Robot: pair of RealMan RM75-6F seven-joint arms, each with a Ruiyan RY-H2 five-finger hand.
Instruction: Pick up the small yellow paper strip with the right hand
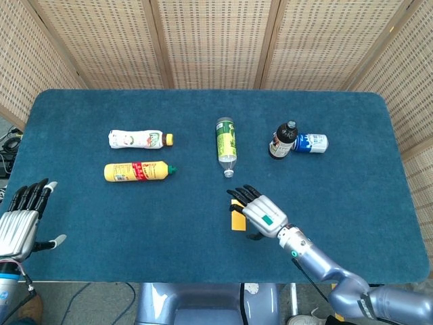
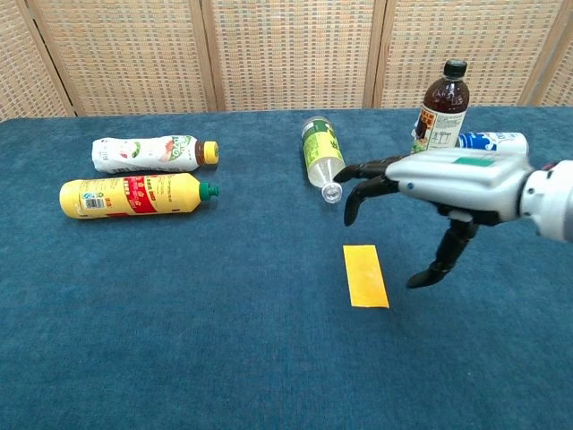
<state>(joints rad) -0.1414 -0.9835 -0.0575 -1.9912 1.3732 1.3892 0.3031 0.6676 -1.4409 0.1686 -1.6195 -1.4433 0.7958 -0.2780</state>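
The small yellow paper strip [image 2: 365, 276] lies flat on the blue table [image 2: 179, 305], near the middle front; in the head view the strip [image 1: 237, 220] is partly covered by my right hand. My right hand [image 2: 430, 193] hovers above and just right of the strip, fingers spread and curved downward, thumb hanging low, holding nothing. In the head view the right hand [image 1: 260, 213] sits over the strip's right edge. My left hand [image 1: 20, 220] stays at the table's front left corner, fingers apart and empty.
A clear bottle with a green label [image 2: 322, 159] lies just behind the strip. A dark brown bottle [image 2: 437, 121] stands at the back right beside a lying blue can [image 2: 492, 141]. A white bottle [image 2: 154, 152] and a yellow bottle [image 2: 134, 195] lie at the left.
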